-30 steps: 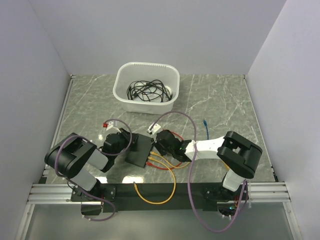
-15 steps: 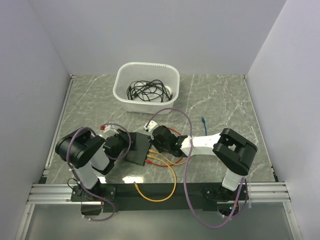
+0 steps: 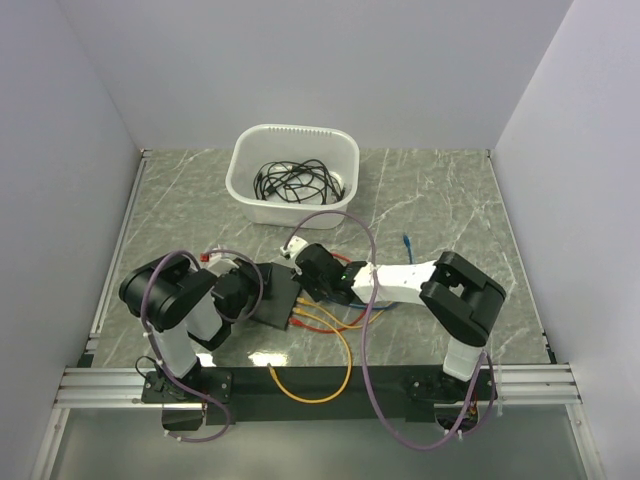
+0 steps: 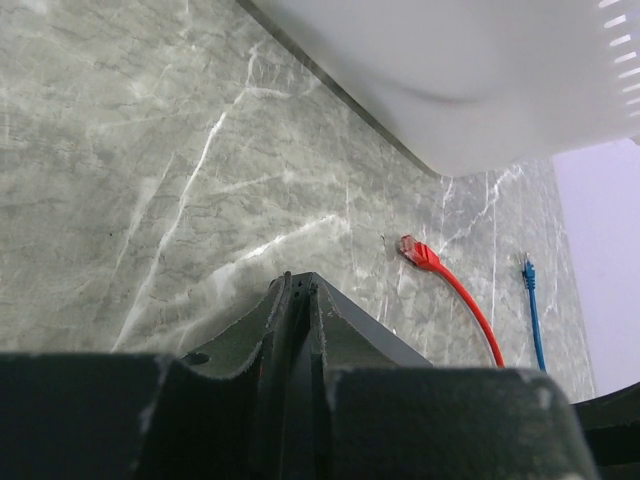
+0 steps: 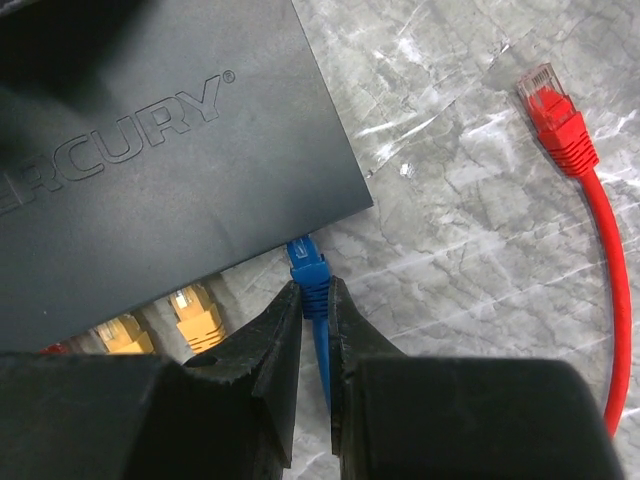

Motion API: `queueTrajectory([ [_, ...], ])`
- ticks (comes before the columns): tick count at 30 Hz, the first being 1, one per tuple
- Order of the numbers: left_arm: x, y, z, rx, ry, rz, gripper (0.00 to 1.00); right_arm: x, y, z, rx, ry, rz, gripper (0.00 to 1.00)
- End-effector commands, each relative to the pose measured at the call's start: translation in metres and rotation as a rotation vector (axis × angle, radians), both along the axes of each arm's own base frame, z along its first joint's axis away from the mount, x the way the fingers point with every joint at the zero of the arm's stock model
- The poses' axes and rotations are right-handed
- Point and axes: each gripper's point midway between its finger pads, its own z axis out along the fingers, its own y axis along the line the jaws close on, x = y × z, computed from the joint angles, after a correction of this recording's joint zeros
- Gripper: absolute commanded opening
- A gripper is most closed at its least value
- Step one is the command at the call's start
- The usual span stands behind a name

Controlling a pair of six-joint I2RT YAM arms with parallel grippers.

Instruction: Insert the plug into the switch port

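The flat black switch (image 3: 279,298) lies near the front, and in the right wrist view (image 5: 170,150) its port edge faces my right gripper. My right gripper (image 5: 313,290) is shut on a blue plug (image 5: 308,268). The plug's tip meets the port edge just right of two yellow plugs (image 5: 196,306) that sit in ports. How deep the blue tip sits is hidden. My left gripper (image 4: 300,288) is shut on a corner of the switch (image 4: 392,352). In the top view the left gripper (image 3: 246,287) is at the switch's left side and the right gripper (image 3: 316,277) at its right.
A white tub (image 3: 293,176) of black cables stands at the back. A loose red plug (image 5: 556,118) and its cable lie right of the switch. A loose blue cable end (image 3: 408,242) lies further right. Orange and yellow cables (image 3: 322,322) run from the switch toward the front rail.
My right gripper has moved left with the blue plug, up to the switch's port edge. My left arm has shifted right, but its gripper has stayed at the switch.
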Motion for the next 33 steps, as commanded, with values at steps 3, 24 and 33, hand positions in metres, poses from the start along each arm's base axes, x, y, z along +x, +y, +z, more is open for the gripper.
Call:
queueTrajectory([
  [3, -0.129, -0.073, -0.069, 0.012, 0.421, -0.563, 0.15, 0.043, 0.150, 0.236, 0.848, -0.369, 0.132, 0.00],
  [24, -0.134, -0.077, -0.084, 0.067, 0.452, -0.571, 0.13, 0.010, 0.137, 0.331, 1.150, -0.493, 0.254, 0.00],
  [33, -0.136, -0.078, -0.085, 0.082, 0.457, -0.577, 0.13, 0.005, 0.141, 0.356, 1.197, -0.527, 0.301, 0.00],
])
